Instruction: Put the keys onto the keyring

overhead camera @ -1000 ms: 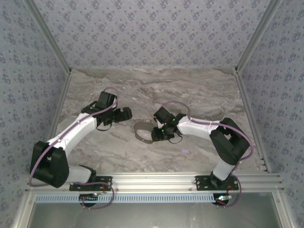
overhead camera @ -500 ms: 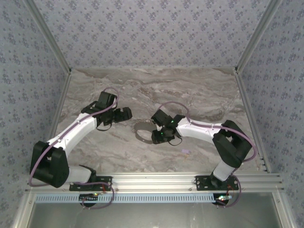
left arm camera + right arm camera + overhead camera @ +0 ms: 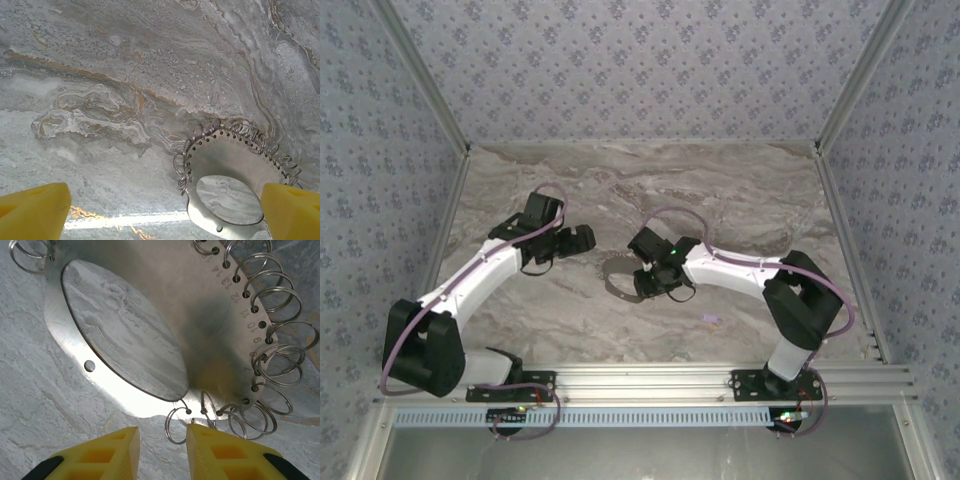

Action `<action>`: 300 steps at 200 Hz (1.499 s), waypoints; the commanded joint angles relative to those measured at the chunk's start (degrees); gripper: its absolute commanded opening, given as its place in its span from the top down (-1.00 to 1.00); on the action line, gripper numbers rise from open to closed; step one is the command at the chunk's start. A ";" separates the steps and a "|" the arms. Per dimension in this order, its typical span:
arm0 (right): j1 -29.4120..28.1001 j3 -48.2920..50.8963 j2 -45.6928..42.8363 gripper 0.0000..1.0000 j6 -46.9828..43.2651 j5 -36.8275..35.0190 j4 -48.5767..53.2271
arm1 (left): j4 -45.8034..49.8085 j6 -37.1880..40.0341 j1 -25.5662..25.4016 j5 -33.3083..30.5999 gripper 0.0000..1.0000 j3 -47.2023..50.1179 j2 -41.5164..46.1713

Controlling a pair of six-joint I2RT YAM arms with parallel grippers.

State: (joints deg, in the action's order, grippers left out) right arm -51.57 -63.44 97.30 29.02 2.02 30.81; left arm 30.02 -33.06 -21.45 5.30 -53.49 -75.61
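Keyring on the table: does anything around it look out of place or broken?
Nothing looks broken: the keyring lies flat on the table. One oddity is a tiny lilac key, which lies alone, well apart from the keyring and nearer the table's front edge.

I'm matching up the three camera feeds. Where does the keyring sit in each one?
Top external: keyring near the picture's centre, small.
Left wrist: lower right, cut off by the bottom edge.
Right wrist: close up across the upper and middle frame.
Shared landmark: the wire rings fringing part of its rim, also seen from the left wrist.
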 commanded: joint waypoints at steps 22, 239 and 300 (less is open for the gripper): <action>-2.10 -1.16 0.40 0.34 -1.15 -2.49 3.38 | 0.84 0.33 0.80 -0.29 -0.96 1.14 2.12; -3.63 -4.05 5.86 0.40 -3.75 -4.82 6.26 | 1.00 0.36 1.85 -0.03 -0.96 2.26 3.31; -3.13 -4.41 6.83 0.40 -3.99 -4.81 6.10 | 1.00 0.51 2.21 0.24 -0.95 2.24 3.11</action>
State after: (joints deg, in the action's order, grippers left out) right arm -54.89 -66.35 103.15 25.85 -2.35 35.27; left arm 30.04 -33.06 -19.79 5.34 -51.59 -73.58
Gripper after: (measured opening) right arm 0.303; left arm 0.977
